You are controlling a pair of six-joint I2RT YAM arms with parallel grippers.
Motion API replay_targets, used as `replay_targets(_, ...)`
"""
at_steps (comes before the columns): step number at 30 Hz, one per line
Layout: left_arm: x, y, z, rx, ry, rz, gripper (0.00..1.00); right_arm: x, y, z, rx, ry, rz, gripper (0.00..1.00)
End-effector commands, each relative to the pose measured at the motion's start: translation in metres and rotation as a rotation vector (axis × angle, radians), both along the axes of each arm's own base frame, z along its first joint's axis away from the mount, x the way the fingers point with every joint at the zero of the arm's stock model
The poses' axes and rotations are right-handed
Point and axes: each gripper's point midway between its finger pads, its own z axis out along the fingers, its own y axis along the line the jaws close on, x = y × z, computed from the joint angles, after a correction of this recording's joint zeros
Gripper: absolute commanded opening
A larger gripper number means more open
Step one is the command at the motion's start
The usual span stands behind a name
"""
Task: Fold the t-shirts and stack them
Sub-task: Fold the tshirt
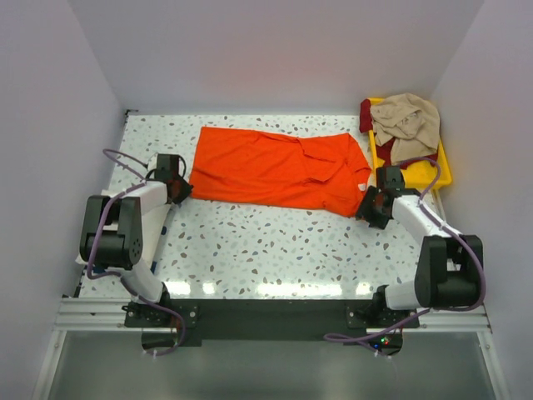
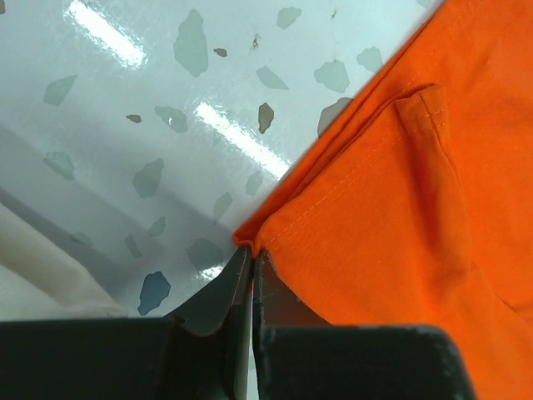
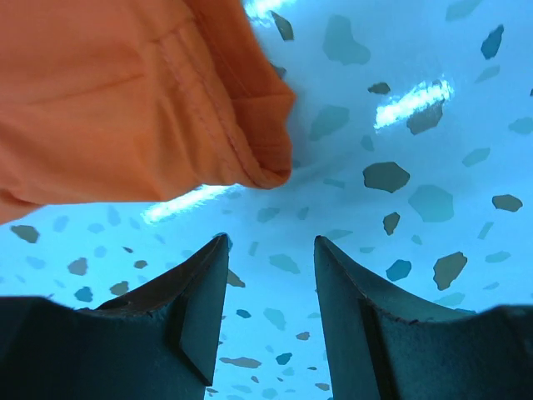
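The bright orange t-shirt (image 1: 279,169) lies spread across the far half of the table, folded over on its right part. My left gripper (image 1: 181,189) is at its near left corner; in the left wrist view (image 2: 251,254) the jaws are shut on the orange hem corner (image 2: 250,236). My right gripper (image 1: 369,208) is at the shirt's near right corner; in the right wrist view (image 3: 271,243) it is open and empty, just short of the orange corner (image 3: 266,171). A beige t-shirt (image 1: 408,123) lies crumpled on a dark red one (image 1: 366,114) in the tray.
A yellow plastic tray (image 1: 435,173) stands at the far right corner, close behind my right arm. White walls enclose the table on three sides. The speckled tabletop (image 1: 266,246) runs in front of the orange shirt.
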Motion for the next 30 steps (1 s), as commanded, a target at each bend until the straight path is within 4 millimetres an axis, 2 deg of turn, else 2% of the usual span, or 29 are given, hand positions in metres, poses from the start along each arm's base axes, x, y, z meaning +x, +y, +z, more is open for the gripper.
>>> replay_targets(1, 0.012, 0.002, 0.004, 0.021, -0.035, 0.012, 0.00, 0.017, -0.003, 0.000, 0.013, -0.103, -0.042, 0.49)
replay_targets(9, 0.012, 0.003, 0.004, 0.026, -0.033, 0.012, 0.00, 0.035, -0.006, -0.012, 0.013, -0.161, -0.082, 0.46)
replay_targets(13, 0.012, 0.004, 0.003, 0.030, -0.030, 0.013, 0.00, 0.039, -0.005, -0.024, 0.018, -0.149, -0.085, 0.45)
replay_targets(17, 0.012, 0.004, 0.002, 0.031, -0.026, 0.011, 0.00, 0.041, -0.002, -0.030, 0.033, -0.138, -0.082, 0.36)
replay_targets(19, 0.012, 0.005, 0.004, 0.037, -0.026, 0.010, 0.00, 0.043, -0.005, -0.026, 0.018, -0.141, -0.080, 0.28)
replay_targets(26, 0.013, 0.010, 0.021, 0.068, -0.037, 0.018, 0.00, 0.043, -0.027, 0.015, -0.118, -0.114, -0.061, 0.08)
replay_targets(30, 0.004, 0.012, 0.024, 0.075, -0.024, 0.027, 0.00, 0.038, -0.030, 0.030, -0.136, -0.116, -0.050, 0.07)
